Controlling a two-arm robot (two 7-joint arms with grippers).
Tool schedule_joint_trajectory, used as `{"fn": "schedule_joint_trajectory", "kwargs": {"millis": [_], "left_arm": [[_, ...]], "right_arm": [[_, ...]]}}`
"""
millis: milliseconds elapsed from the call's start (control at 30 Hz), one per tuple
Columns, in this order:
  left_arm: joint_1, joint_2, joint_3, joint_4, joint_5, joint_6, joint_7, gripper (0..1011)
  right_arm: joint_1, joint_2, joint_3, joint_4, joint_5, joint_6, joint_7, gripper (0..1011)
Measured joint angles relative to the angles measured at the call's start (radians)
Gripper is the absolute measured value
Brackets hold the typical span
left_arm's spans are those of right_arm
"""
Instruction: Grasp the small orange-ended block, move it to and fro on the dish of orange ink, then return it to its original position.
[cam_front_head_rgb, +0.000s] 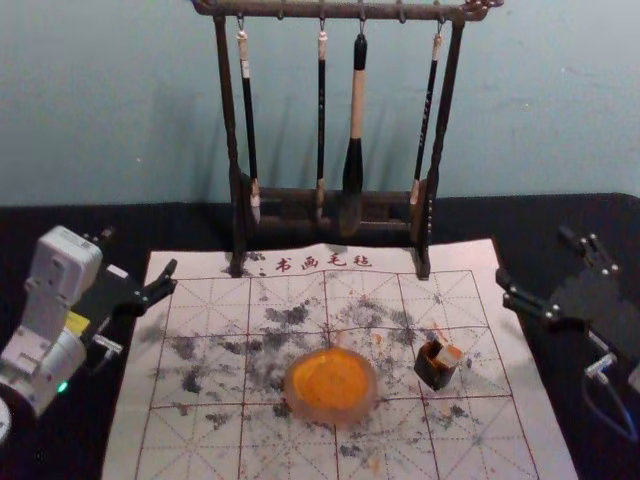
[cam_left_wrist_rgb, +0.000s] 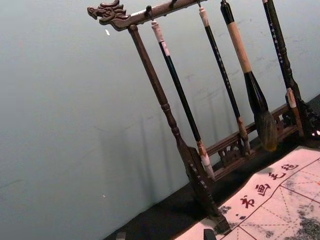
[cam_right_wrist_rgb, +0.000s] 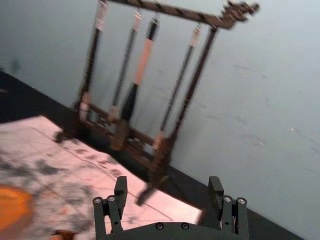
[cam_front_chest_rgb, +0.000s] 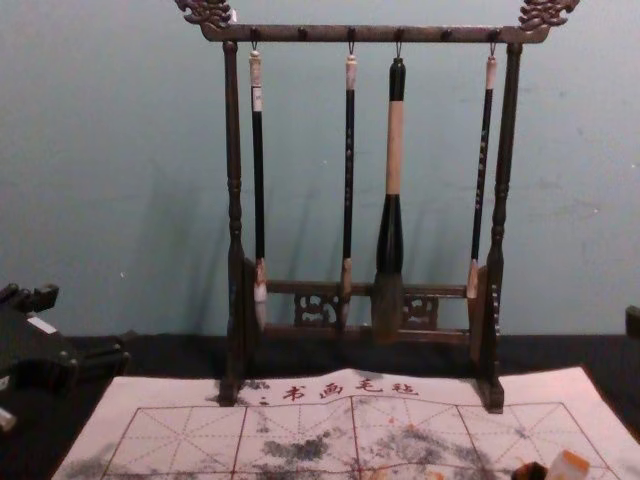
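Note:
In the head view, the small block (cam_front_head_rgb: 448, 355), pale with an orange end, leans in a dark little holder (cam_front_head_rgb: 434, 374) right of the round dish of orange ink (cam_front_head_rgb: 331, 386). My right gripper (cam_front_head_rgb: 540, 262) is over the mat's right edge, behind and to the right of the block, open and empty; the right wrist view has this gripper (cam_right_wrist_rgb: 168, 192) with its fingers wide apart and the dish (cam_right_wrist_rgb: 12, 207) off to one side. The block (cam_front_chest_rgb: 568, 466) stands at the chest view's lower right. My left gripper (cam_front_head_rgb: 138, 260) is parked open by the mat's left edge.
A dark wooden rack (cam_front_head_rgb: 336, 196) with several hanging brushes, including a thick one (cam_front_head_rgb: 354, 150), stands across the back of the mat. The ink-stained white calligraphy mat (cam_front_head_rgb: 200, 450) lies on a black tabletop (cam_front_head_rgb: 540, 215), with a wall behind.

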Motion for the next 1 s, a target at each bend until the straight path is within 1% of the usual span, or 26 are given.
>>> {"fn": "schedule_joint_trajectory", "kwargs": {"millis": [100,133,233,300,367,433,533,567,700,833,1000], "left_arm": [[0.000,0.000,0.000,0.000,0.000,0.000,0.000,1001],[0.000,0.000,0.000,0.000,0.000,0.000,0.000,1001],[0.000,0.000,0.000,0.000,0.000,0.000,0.000,1002],[0.000,0.000,0.000,0.000,0.000,0.000,0.000,1001],[0.000,0.000,0.000,0.000,0.000,0.000,0.000,1001],[0.000,0.000,0.000,0.000,0.000,0.000,0.000,1001],[0.000,0.000,0.000,0.000,0.000,0.000,0.000,1001],[0.000,0.000,0.000,0.000,0.000,0.000,0.000,1001],[0.000,0.000,0.000,0.000,0.000,0.000,0.000,1001],[0.000,0.000,0.000,0.000,0.000,0.000,0.000,1002],[0.000,0.000,0.000,0.000,0.000,0.000,0.000,1001]], "right_arm": [[-0.027,0.016,0.008,-0.024,0.023,-0.012,0.034,1002],[-0.044,0.028,0.010,-0.039,0.032,-0.017,0.056,1002],[-0.071,0.045,0.012,-0.061,0.047,-0.021,0.098,1002],[-0.082,0.052,0.011,-0.069,0.058,-0.020,0.126,1003],[-0.084,0.052,0.011,-0.070,0.060,-0.018,0.133,1002],[-0.089,0.053,0.007,-0.072,0.067,-0.008,0.154,1002],[-0.087,0.052,-0.005,-0.068,0.075,0.024,0.192,1002],[-0.087,0.052,-0.005,-0.068,0.075,0.024,0.192,1002],[-0.072,0.045,-0.021,-0.054,0.079,0.072,0.231,1002],[-0.053,0.038,-0.035,-0.035,0.070,0.108,0.262,1002],[-0.035,0.026,-0.042,-0.015,0.056,0.136,0.283,1002]]}}
